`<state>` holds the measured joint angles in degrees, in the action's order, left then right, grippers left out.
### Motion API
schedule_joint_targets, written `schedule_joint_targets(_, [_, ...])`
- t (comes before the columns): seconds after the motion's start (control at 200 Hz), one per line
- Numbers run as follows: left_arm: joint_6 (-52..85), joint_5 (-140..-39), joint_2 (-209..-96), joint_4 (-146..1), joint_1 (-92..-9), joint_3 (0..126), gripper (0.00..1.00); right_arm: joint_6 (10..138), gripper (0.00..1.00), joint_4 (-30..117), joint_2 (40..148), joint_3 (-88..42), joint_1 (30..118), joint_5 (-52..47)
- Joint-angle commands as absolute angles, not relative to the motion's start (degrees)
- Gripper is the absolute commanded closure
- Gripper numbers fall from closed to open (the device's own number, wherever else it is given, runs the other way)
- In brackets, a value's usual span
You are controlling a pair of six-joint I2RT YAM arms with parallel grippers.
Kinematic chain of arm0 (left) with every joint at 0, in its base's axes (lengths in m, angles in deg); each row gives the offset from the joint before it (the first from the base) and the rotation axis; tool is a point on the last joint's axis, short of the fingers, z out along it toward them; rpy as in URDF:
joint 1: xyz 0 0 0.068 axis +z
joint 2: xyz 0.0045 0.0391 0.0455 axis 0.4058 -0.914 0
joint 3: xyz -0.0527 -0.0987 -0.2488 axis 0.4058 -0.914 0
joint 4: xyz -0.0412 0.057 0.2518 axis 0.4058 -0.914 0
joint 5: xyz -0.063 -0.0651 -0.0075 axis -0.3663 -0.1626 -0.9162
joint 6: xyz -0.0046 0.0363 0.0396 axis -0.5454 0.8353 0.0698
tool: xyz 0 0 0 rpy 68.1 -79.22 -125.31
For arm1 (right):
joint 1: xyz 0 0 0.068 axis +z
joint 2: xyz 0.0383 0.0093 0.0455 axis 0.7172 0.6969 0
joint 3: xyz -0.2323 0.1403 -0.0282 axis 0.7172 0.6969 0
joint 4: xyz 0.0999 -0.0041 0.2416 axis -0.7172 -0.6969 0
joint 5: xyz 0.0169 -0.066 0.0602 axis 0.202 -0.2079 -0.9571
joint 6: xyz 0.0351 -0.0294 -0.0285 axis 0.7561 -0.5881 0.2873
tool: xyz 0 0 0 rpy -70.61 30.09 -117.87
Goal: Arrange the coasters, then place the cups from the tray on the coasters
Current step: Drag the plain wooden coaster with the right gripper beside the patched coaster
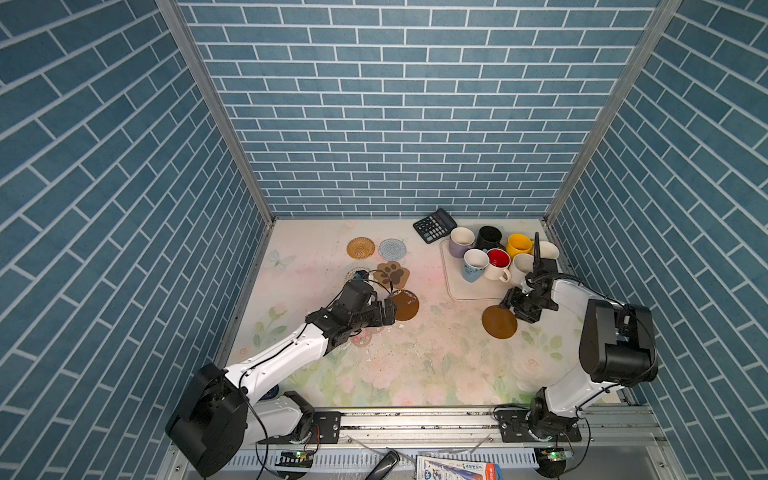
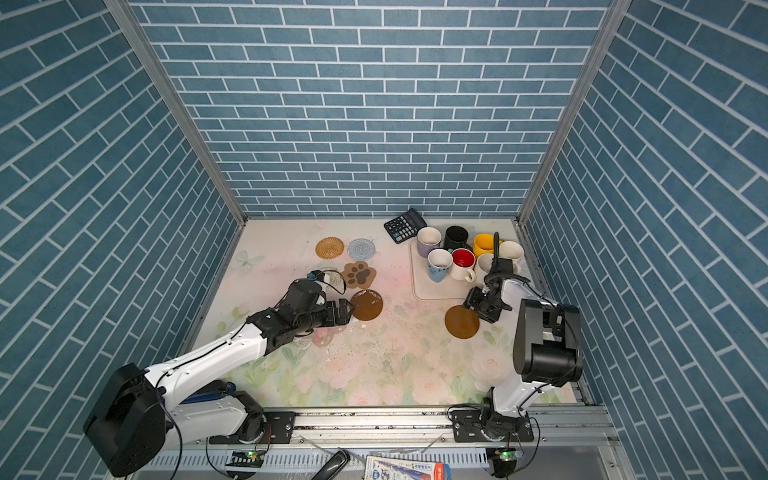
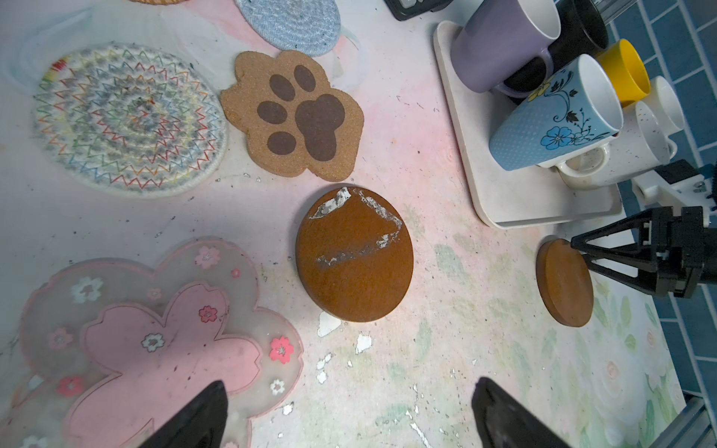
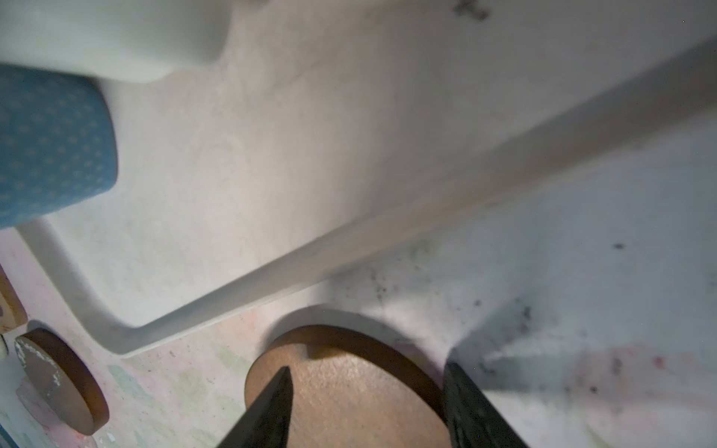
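Seven mugs crowd the far part of the tray [image 1: 465, 293], a low-rimmed cream slab with rounded corners. Its near strip is bare and its right side is hidden behind the right arm. The mugs are the lavender mug [image 1: 460, 243], black mug [image 1: 488, 237], yellow mug [image 1: 517, 245], dotted pale blue mug [image 1: 473, 266] with a flower print, white mug with red inside [image 1: 498, 261], speckled cream mug [image 1: 520, 266] and second cream mug [image 1: 548, 250]. A black calculator [image 1: 434, 225] sits at the tray's far left corner.

Just off the tray's near rim a smooth amber disc [image 1: 498, 322] lies on the bench [image 1: 415, 361]. The right claw [image 4: 368, 366] stands over it with jaws apart, one finger above its face and the other beside its rim. Contact cannot be told.

An open lane of bench separates the tray from the other coasters to its left:
- a white-scuffed amber disc [image 3: 353, 252]
- a cork paw coaster [image 3: 295, 116] just beside it
- a woven tan round [image 1: 360, 248]
- a blue-grey rope round [image 1: 392, 249]
- a rope mat with coloured zigzag stitching [image 3: 128, 120]
- a translucent pink flower mat [image 3: 155, 341]

The left claw [image 3: 351, 380] hangs spread wide on the scuffed disc's side away from the tray, holding nothing, with one finger above the flower mat.

The bench wears a pale floral print, flaked and speckled, and it is widest open nearer than the tray. Blue brick-pattern walls [image 1: 395, 104] close three sides.
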<state>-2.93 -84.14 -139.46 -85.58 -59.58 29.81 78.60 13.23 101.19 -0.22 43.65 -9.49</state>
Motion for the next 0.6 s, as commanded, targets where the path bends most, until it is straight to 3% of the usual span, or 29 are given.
schedule_joint_targets(0.0, [-2.67,-84.24,-138.31,-86.22,-59.10,29.04,0.01,75.83,0.39,8.68,103.89,-1.51,46.90,-7.29])
schedule_joint_targets(0.345, [-2.82,-83.75,-136.57,-86.74,-58.68,27.79,0.01,80.57,0.44,10.07,104.74,-1.00,57.48,-11.98])
schedule_joint_targets(0.595, [-3.41,-83.93,-136.74,-86.34,-58.66,27.33,0.01,82.84,0.39,9.94,100.74,0.27,61.64,-12.32])
